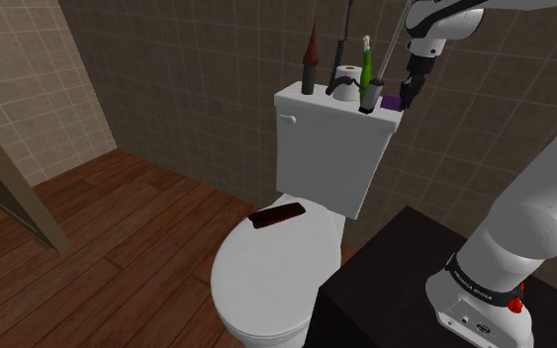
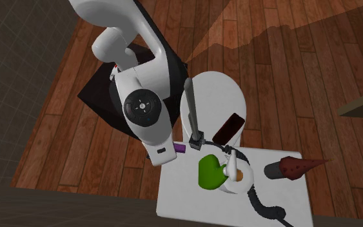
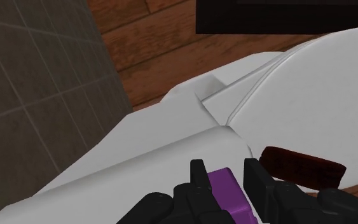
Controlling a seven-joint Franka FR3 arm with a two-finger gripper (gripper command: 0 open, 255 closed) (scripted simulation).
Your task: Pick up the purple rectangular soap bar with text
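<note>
The jaws are open around the one purple soap bar (image 3: 227,191), at the corner of the toilet tank lid (image 3: 139,159), at the shoulder view's right end. Crowded close beside it on that lid stand one green upright item (image 1: 366,64), one toilet paper roll (image 1: 346,77), one dark red cone-tipped brush (image 1: 311,54), one black hose-like tool (image 2: 264,206) and one grey long-handled tool (image 2: 191,106). One dark red-brown bar (image 1: 277,215) lies apart on the closed toilet seat lid (image 1: 266,267).
</note>
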